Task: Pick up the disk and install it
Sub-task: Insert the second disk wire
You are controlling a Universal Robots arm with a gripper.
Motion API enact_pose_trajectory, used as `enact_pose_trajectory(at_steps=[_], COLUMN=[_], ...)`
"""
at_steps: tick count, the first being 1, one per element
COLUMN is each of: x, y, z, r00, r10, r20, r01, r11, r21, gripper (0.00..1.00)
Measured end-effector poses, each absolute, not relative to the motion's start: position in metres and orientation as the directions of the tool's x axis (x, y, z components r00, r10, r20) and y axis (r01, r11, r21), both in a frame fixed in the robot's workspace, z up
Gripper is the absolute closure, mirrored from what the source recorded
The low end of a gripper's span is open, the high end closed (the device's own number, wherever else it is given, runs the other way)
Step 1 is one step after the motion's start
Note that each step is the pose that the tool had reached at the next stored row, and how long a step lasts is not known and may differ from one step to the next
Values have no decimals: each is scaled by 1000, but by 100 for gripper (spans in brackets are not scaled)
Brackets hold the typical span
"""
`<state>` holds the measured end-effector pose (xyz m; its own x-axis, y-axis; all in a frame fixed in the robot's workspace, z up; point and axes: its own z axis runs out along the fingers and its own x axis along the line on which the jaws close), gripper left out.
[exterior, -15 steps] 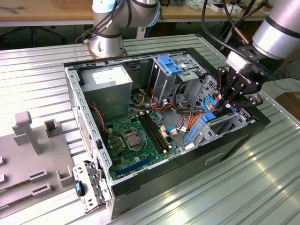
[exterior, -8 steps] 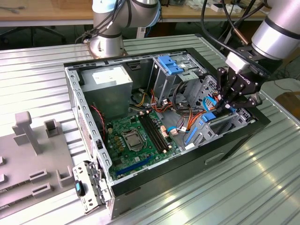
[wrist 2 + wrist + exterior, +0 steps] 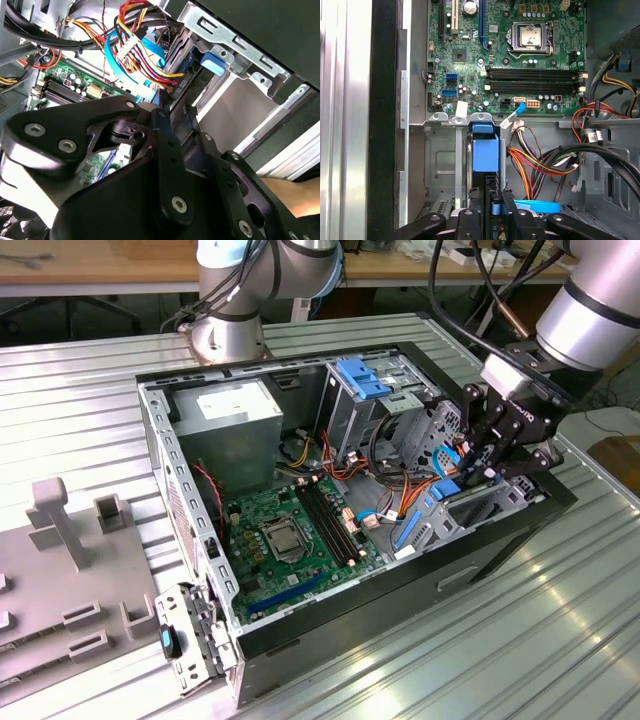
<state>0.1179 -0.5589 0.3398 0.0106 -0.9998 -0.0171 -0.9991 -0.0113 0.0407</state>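
We see ribbed metal tabletop (image 3: 480,640), pale grey, glare streaks on exterior view's right. Wooden workbench (image 3: 100,270) runs along far edge, dark gap beneath it. Grey plastic fixture (image 3: 60,570) with upright posts sits on tabletop at exterior view's left. Bright, even light overall.

A robotics lab: an opened computer case (image 3: 330,490) on a ribbed metal table (image 3: 480,640), wooden workbenches (image 3: 90,265) behind.
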Motion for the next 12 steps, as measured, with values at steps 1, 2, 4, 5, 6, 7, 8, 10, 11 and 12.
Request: enact_pose_trajectory(at_steps=[1, 2, 4, 5, 6, 7, 8, 10, 11, 12], x=[118, 118, 118, 118, 118, 118, 118, 118, 118, 118], y=[-559, -559, -559, -559, -559, -559, -559, -559, -559, -559], z=[340, 343, 348, 350, 350, 350, 350, 350, 350, 350], r00=[11, 11, 11, 11, 11, 11, 11, 11, 11, 11], r10=[-1000, -1000, -1000, -1000, -1000, -1000, -1000, -1000, -1000, -1000], r20=[-17, -17, -17, -17, -17, -17, -17, -17, -17, -17], r01=[-999, -999, -999, -999, -999, -999, -999, -999, -999, -999], r11=[-11, -11, -11, -11, -11, -11, -11, -11, -11, -11], r21=[41, 41, 39, 39, 39, 39, 39, 38, 38, 38], gripper=[70, 70, 70, 70, 71, 78, 84, 89, 89, 89])
